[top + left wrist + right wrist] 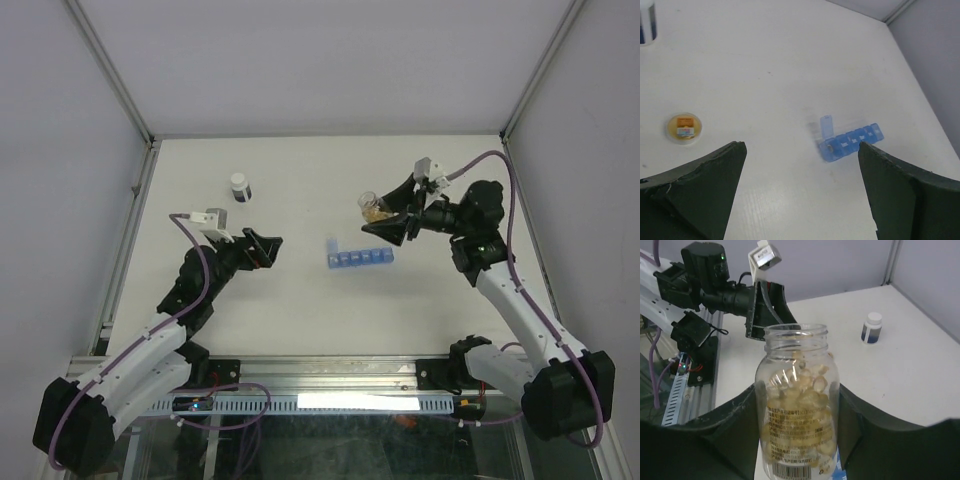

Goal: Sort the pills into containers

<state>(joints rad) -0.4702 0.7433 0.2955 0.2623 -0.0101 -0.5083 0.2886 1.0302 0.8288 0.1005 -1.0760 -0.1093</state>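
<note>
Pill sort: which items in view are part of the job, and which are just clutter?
Job:
- pills, in the open bottle held by the right gripper
- blue organiser strip, one end lid up

Lying about:
- white-capped vial
- round orange lid, flat on the table

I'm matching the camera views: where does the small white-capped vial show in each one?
Top external: vial upper left, beyond the left gripper.
Left wrist: top-left corner, cut by the edge.
Right wrist: right of centre, upright.
Shared landmark: the left gripper, visible in all three.
</note>
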